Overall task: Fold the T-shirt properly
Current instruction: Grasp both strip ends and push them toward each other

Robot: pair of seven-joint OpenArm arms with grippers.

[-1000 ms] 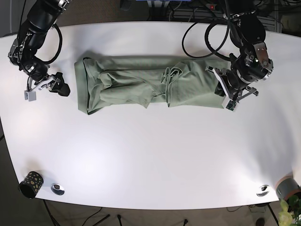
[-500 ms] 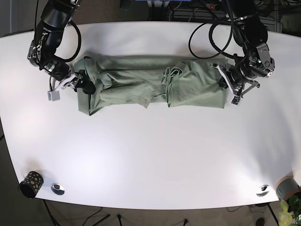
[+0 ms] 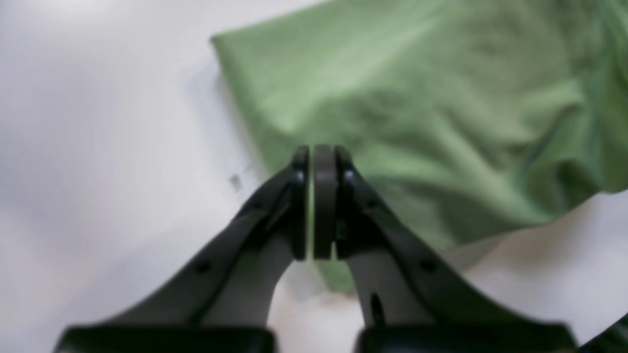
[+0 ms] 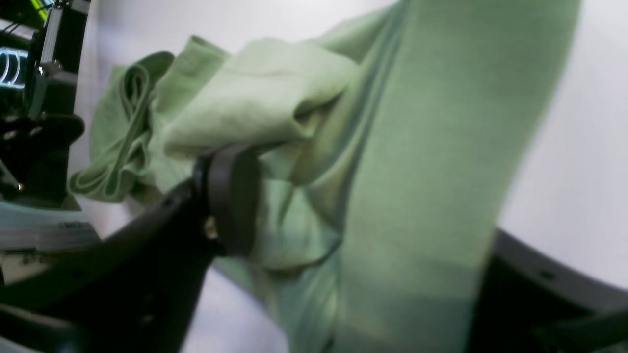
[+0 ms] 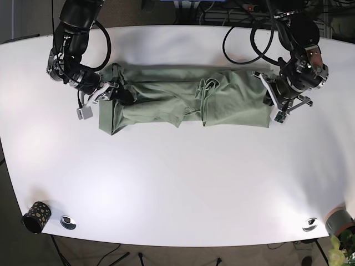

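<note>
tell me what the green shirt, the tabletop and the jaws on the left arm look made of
T-shirt: soft knit, probably cotton jersey, matte; it creases and bunches in limp folds.
Table: hard, smooth white top, likely laminate or painted board; faint sheen, no grain.
Left gripper: the jaws look like black molded plastic, with duller pads that may be rubber; the blur leaves that open.

A white table (image 5: 177, 183) with rounded corners fills the base view, evenly lit with soft glare patches. Brown floor (image 5: 11, 221) shows past its left edge. Dark cables (image 5: 222, 11) tangle beyond the far edge.
</note>
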